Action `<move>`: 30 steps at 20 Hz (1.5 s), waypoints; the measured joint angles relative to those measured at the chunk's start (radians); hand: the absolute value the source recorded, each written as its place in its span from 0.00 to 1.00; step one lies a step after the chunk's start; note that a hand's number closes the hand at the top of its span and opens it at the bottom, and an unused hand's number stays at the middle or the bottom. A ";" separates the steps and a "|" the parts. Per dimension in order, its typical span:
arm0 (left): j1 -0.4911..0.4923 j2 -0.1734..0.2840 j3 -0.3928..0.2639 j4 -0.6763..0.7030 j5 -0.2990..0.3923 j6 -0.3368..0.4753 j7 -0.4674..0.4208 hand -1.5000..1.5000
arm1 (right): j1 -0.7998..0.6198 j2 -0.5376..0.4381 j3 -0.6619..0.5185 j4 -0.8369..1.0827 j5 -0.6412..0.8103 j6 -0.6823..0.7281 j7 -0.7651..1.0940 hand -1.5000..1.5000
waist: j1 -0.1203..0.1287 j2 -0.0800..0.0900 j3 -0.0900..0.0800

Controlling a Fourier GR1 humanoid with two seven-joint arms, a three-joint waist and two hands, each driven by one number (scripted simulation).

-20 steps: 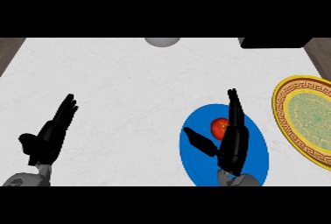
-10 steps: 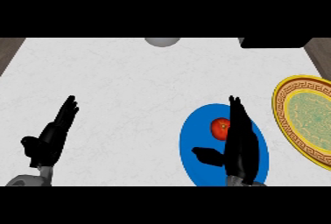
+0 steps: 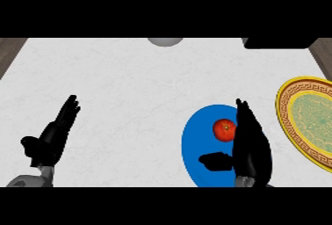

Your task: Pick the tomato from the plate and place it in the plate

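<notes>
1. Head view: white counter [image 3: 149,88] fills the frame; a blue plate [image 3: 198,149] sits at lower right, a gold-rimmed green plate [image 3: 310,123] at the right edge.
2. Tomato [image 3: 224,130] lies on the blue plate's upper part, just left of the right hand [image 3: 251,145].
3. Right hand: fingers straight, thumb spread toward frame left, holding nothing. The tomato sits between thumb side and fingers.
4. Left hand [image 3: 53,137] rests open at lower left, well apart; the right hand is nearer.
</notes>
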 measured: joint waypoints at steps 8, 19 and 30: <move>0.015 -0.002 0.022 -0.025 -0.011 -0.021 0.019 0.50 | -0.004 0.021 -0.049 0.053 -0.018 0.098 0.006 0.00 | 0.004 0.001 0.001; -0.007 -0.047 0.058 -0.001 -0.061 -0.042 0.016 0.50 | -0.056 0.029 -0.123 0.235 -0.016 0.109 -0.028 0.00 | 0.005 0.002 0.001; -0.025 -0.081 0.109 0.023 -0.107 -0.086 0.030 0.50 | -0.086 0.018 -0.196 0.367 -0.069 0.106 -0.151 1.00 | 0.003 -0.003 -0.003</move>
